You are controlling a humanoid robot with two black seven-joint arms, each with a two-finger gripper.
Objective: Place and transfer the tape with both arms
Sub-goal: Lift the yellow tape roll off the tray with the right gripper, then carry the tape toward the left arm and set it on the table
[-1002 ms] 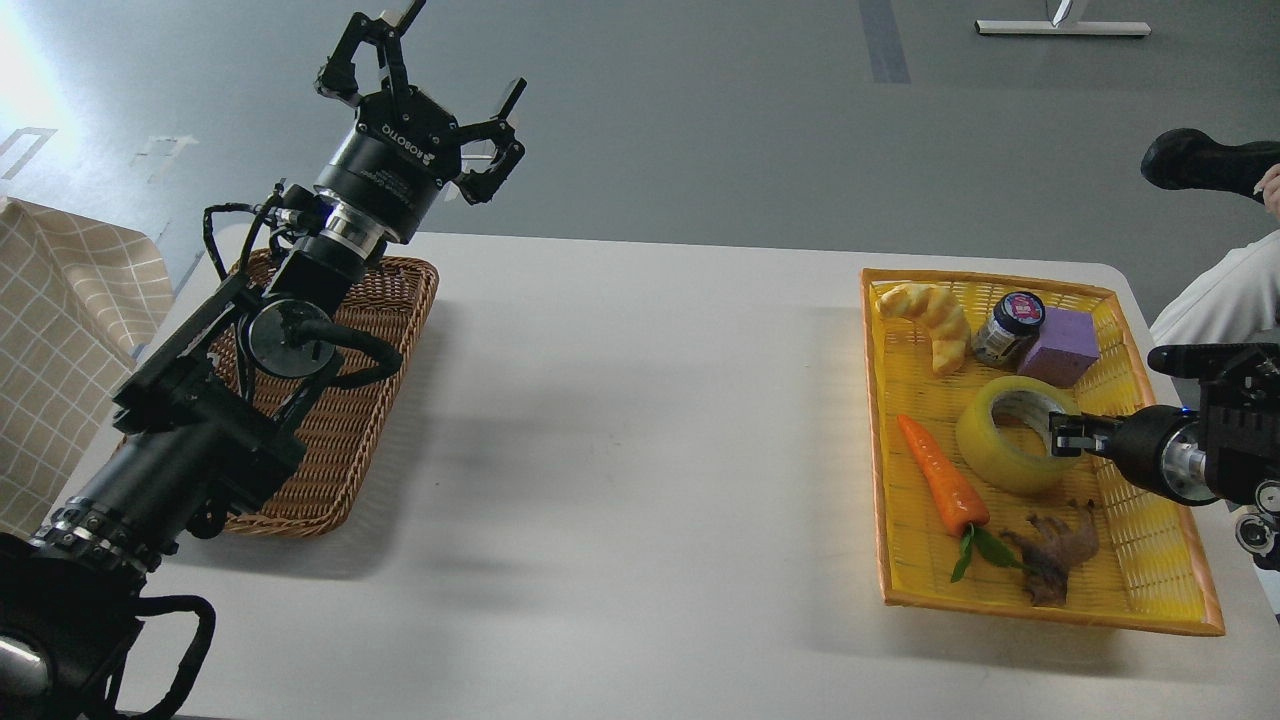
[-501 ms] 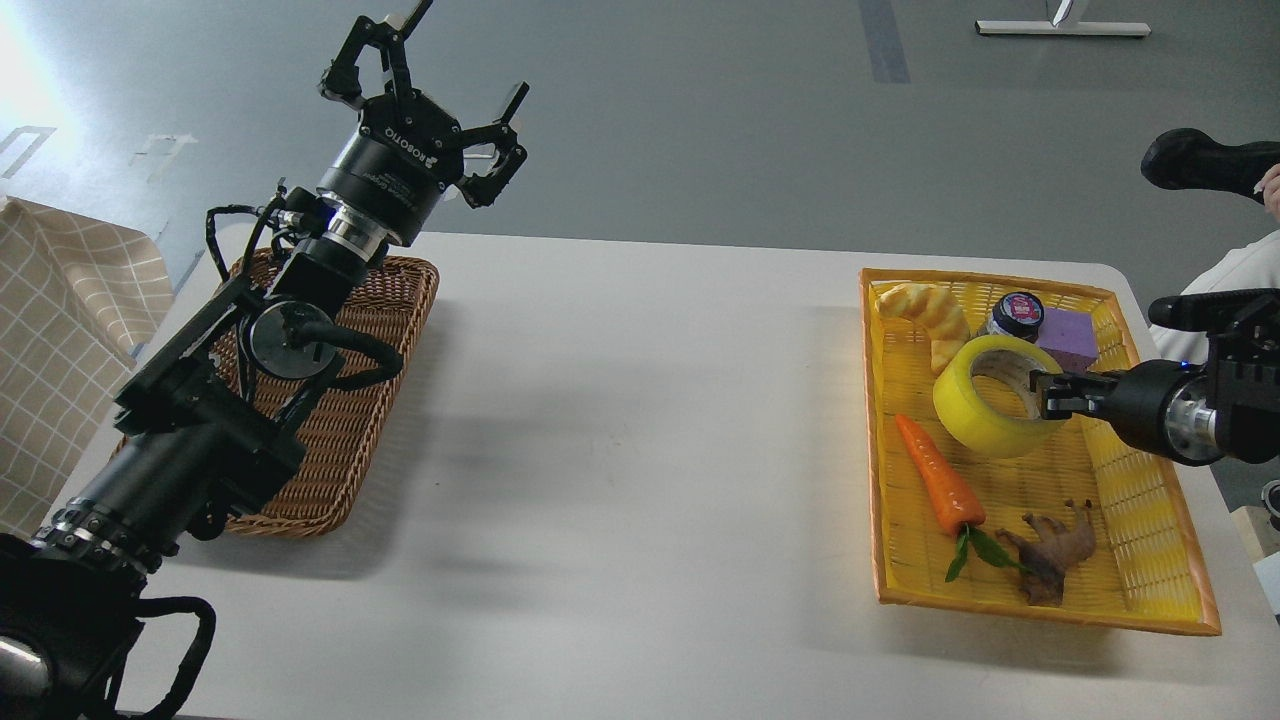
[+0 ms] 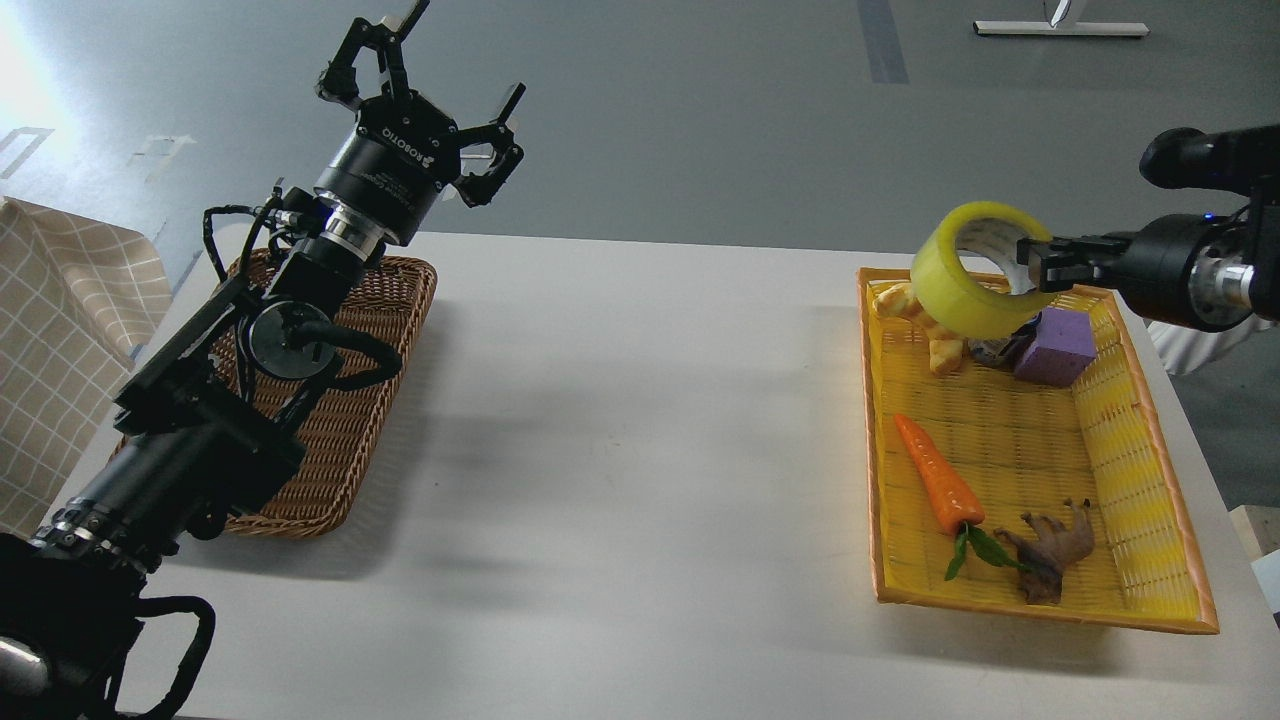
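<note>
The right gripper holds the roll of yellow packing tape in the air, its fingers closed on the wall of the ring, one inside the pale core and one outside. The tape hangs tilted above the far end of the yellow woven basket, clear of the basket floor.

Directly beneath the held roll lie a croissant-shaped bread piece, a small dark-lidded jar mostly hidden by the tape, and a purple block just under the fingers. Nearer the camera from that gripper, the same basket carries an orange toy carrot with green leaves, and beside the leaves a brown gnarled root-like piece. The carrot and the root lie apart from the group at the far end.

Well to the left across the white table, the left gripper is raised above the table's far edge with its fingers spread wide and nothing between them. Below and behind that gripper, under the left arm, sits a brown wicker basket; the arm covers much of it, and whatever it may contain cannot be told. A beige checked cloth hangs at the left edge of the view, beside the wicker basket.
</note>
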